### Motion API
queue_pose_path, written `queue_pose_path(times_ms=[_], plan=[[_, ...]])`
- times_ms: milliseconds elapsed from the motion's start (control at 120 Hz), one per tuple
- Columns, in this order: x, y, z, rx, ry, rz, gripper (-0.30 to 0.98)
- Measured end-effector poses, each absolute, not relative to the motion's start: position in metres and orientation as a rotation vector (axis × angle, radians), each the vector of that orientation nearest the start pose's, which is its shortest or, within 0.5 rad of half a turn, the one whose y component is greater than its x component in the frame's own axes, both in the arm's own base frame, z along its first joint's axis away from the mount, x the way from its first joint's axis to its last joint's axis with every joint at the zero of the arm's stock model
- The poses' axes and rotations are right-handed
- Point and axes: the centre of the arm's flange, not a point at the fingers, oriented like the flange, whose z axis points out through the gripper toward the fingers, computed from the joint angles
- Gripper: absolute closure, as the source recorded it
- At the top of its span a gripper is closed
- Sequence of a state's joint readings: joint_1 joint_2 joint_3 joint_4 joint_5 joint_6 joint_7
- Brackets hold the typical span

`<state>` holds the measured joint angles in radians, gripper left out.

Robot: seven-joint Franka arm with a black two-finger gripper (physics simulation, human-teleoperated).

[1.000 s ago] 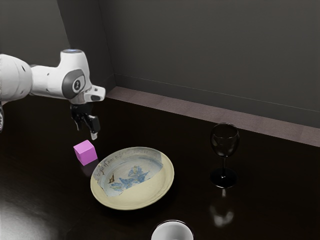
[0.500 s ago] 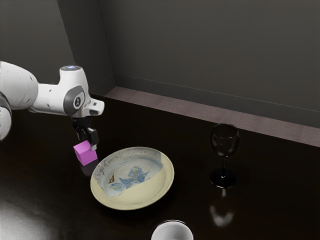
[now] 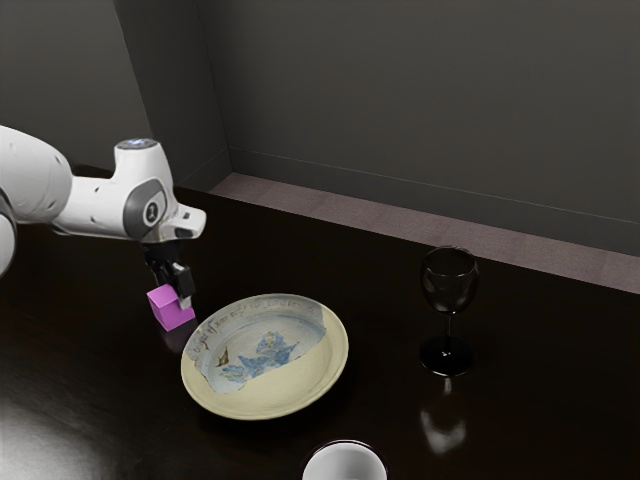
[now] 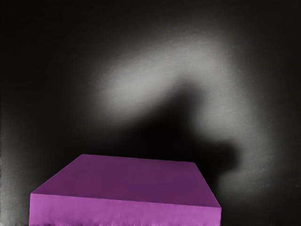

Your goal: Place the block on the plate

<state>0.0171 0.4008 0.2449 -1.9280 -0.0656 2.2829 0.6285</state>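
Magenta block (image 3: 171, 317) sits on the glossy dark table (image 3: 90, 360), just beside the decorated plate (image 3: 290, 385), your gripper (image 3: 171, 291) down at it. Whether the pincer is spread or pinching, you cannot tell here. Failure modes, as judged: an off-centre grasp could let the block twist or slip on your lift; too low a carry could catch the raised rim and shove the plate.

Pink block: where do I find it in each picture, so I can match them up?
Exterior view: toward the exterior view's left, just beside the plate, at the gripper.
Wrist view: the big purple shape close under the hand, the block cut off by the picture's border.
Shared landmark: the dark, shiny table.
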Motion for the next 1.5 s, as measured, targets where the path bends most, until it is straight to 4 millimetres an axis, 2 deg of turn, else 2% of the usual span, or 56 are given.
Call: queue_pose_path(times_ms=[200, 500, 792, 867, 950, 1033, 1217, 1317, 1500], plan=[[0.597, 0.159, 0.283, -3.066, 0.525, 0.076, 0.00], [0.596, 0.163, 0.266, -3.069, 0.529, 0.102, 0.02], [0.595, 0.166, 0.262, -3.070, 0.525, 0.105, 0.24], [0.596, 0.166, 0.263, -3.069, 0.525, 0.101, 0.26], [0.596, 0.166, 0.269, -3.067, 0.524, 0.087, 0.29], [0.595, 0.165, 0.283, -3.064, 0.523, 0.057, 0.30], [0.596, 0.163, 0.327, -3.048, 0.525, -0.041, 0.32], [0.600, 0.146, 0.340, -3.038, 0.566, -0.065, 0.32], [0.620, 0.067, 0.350, -2.997, 0.751, -0.096, 0.32]])
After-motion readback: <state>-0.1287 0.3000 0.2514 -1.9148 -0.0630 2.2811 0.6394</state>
